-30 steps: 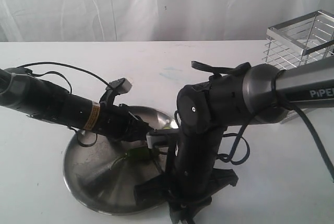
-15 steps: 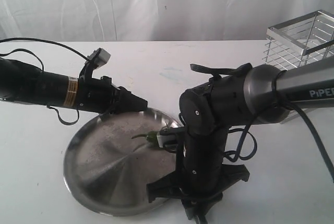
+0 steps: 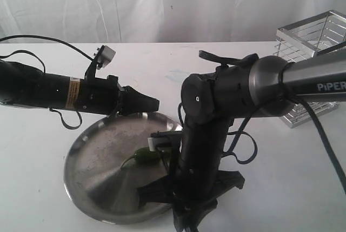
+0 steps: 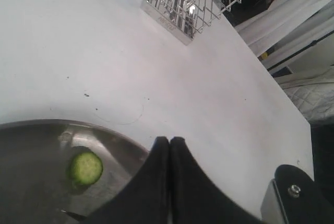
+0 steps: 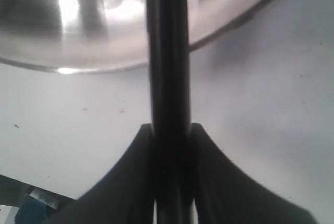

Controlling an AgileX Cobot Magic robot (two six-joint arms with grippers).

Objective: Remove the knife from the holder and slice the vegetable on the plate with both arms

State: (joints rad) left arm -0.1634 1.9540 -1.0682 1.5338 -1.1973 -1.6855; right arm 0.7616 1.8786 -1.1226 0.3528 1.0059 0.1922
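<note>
Shifted leftward from half a second ago, the right gripper (image 5: 169, 128) clamps the knife (image 5: 167, 51) by its smooth black handle at the dull, scuffed round plate (image 3: 92, 156), where the glossy green vegetable (image 3: 145, 155) lies, while the left gripper (image 4: 169, 141), pressed together and empty, hovers over the rim.

The right arm (image 3: 227, 102) carries "PiPER" in white on its grey tube (image 3: 303, 80).

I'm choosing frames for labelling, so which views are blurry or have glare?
Right wrist view: knife and plate out of focus, bright glare streak on the plate. Left wrist view: green slice fairly sharp, evenly lit. Exterior view: soft, even light.
</note>
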